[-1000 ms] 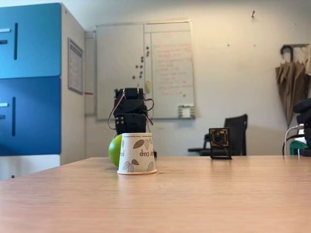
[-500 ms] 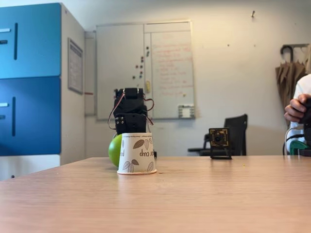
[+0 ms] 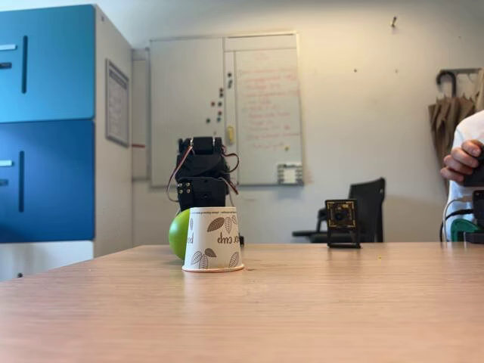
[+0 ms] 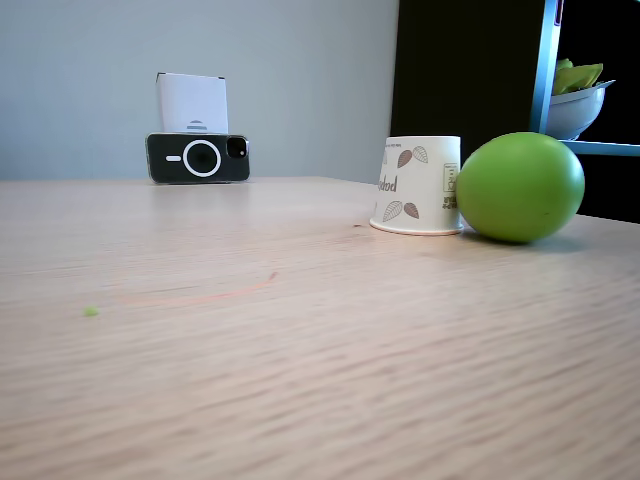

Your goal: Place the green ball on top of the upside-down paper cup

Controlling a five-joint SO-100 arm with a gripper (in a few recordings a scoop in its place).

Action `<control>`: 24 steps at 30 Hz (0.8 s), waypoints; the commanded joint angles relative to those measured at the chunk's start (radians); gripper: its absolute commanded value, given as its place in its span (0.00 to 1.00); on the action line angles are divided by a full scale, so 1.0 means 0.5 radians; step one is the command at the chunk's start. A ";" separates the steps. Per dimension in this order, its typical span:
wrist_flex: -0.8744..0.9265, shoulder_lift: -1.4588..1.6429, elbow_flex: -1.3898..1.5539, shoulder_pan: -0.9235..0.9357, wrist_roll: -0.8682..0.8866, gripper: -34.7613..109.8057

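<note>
Ball (image 4: 520,187) sits on the table (image 4: 300,330), just beside the cup (image 4: 418,185) and maybe touching its wall; I can't tell for sure. From the front fixed view the ball (image 3: 179,234) peeks out at the cup's (image 3: 212,240) left, mostly hidden behind it. Nothing is lifted yet, so I judge the step in hand is the reach and grasp.

To do it well I'd come down on the ball from above on the side away from the cup, so the fingers don't nudge the cup over. I'd close across the ball's widest part, since a smooth round thing will likely squirt out of an off-centre pinch. Then lift well clear of the cup's flat end before moving over it, and lower gently, since the perch is narrow.

My arm (image 3: 203,174) stands behind the cup, folded and upright, its black body rising above the cup's top. Its fingers are hidden behind the cup, so I cannot tell whether they are spread or closed
</note>
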 commanded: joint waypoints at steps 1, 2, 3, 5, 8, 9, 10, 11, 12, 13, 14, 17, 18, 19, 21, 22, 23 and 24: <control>0.083 -0.230 -0.405 -0.003 -0.009 0.24; 0.120 -0.304 -0.518 -0.006 0.000 0.24; 0.156 -0.374 -0.635 -0.009 0.000 0.25; 0.239 -0.515 -0.850 -0.009 -0.006 0.25; 0.414 -0.739 -1.172 -0.031 -0.009 0.25; 0.476 -0.813 -1.276 -0.043 -0.009 0.26; 0.531 -0.890 -1.374 -0.058 -0.009 0.27; 0.574 -0.966 -1.470 -0.077 -0.009 0.27; 0.607 -1.037 -1.549 -0.098 -0.009 0.29; 0.611 -1.098 -1.611 -0.126 -0.012 0.31; 0.611 -1.157 -1.654 -0.156 -0.012 0.32; 0.607 -1.307 -1.715 -0.285 0.000 0.38; 0.601 -1.353 -1.721 -0.325 0.003 0.40; 0.592 -1.399 -1.733 -0.362 0.012 0.41; 0.565 -1.506 -1.764 -0.426 0.012 0.45; 0.555 -1.555 -1.773 -0.448 0.012 0.46; 0.543 -1.611 -1.782 -0.472 0.012 0.47; 0.528 -1.660 -1.792 -0.494 0.012 0.49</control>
